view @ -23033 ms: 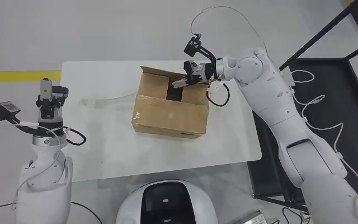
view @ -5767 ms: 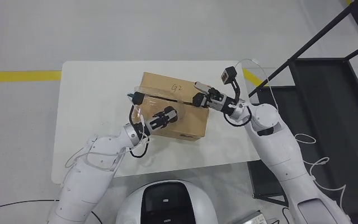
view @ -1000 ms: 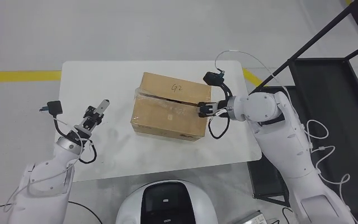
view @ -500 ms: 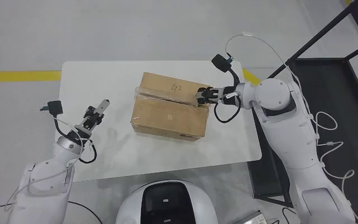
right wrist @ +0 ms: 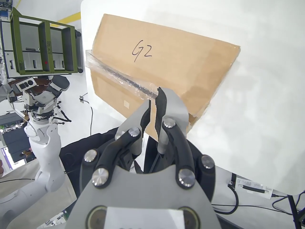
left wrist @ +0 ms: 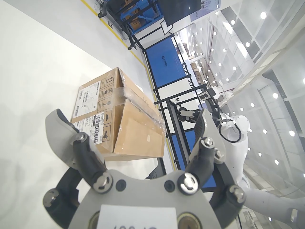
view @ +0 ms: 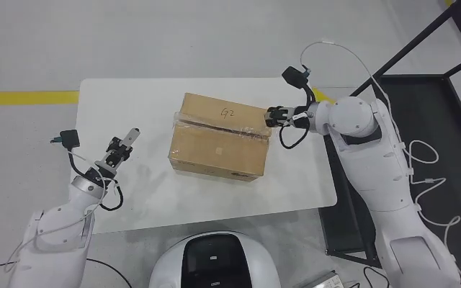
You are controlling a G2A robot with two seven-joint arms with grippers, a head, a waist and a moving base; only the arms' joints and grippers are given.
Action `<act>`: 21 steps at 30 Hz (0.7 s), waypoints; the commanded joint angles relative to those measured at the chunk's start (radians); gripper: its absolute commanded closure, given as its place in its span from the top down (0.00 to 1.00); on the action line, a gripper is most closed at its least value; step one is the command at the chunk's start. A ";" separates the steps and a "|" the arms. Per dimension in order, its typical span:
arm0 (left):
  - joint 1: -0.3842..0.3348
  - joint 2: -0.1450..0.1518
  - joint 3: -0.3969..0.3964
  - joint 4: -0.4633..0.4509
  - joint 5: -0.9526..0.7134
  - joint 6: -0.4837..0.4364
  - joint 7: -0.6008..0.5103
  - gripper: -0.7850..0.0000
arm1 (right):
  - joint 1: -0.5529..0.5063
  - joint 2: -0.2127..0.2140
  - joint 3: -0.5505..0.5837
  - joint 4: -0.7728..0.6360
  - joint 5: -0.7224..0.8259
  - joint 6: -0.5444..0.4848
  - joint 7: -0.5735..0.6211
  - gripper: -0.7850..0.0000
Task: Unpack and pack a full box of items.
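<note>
A closed cardboard box (view: pixel 220 140) marked with handwriting stands mid-table, a strip of clear tape (view: pixel 216 127) running along its top seam. My right gripper (view: pixel 271 117) is at the seam's right end, its fingers nearly shut and empty by the end of the clear tape (right wrist: pixel 124 78), which looks crinkled and partly lifted there. In the right wrist view the strip lies on the box (right wrist: pixel 171 55) beyond the gripper's fingertips. My left gripper (view: pixel 122 147) hangs open over the bare table left of the box. Its wide-spread fingers (left wrist: pixel 59 122) frame the box's labelled end (left wrist: pixel 114 115).
The white table (view: pixel 122 108) has free room left of and in front of the box. A black metal rack (view: pixel 410 108) stands close to the table's right edge, beside my right arm. A green cart (right wrist: pixel 43 48) stands on the floor beyond the table.
My right gripper has moved from the far part of the box's open top to the seam's right end and slightly outward. The left arm has moved down and toward the box.
</note>
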 commanded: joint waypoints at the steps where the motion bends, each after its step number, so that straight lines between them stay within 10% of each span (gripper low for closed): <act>1: -0.002 0.000 0.005 0.002 0.001 0.000 -0.001 1.00 | -0.012 0.004 0.006 0.002 -0.002 0.012 0.016 0.00; 6: -0.010 0.000 0.013 0.009 0.002 0.000 -0.002 1.00 | -0.063 0.011 0.008 -0.002 -0.001 0.027 0.041 0.36; 21: -0.007 0.003 0.012 0.010 0.012 -0.001 -0.005 1.00 | -0.074 0.003 -0.055 0.062 0.023 0.027 -0.073 0.43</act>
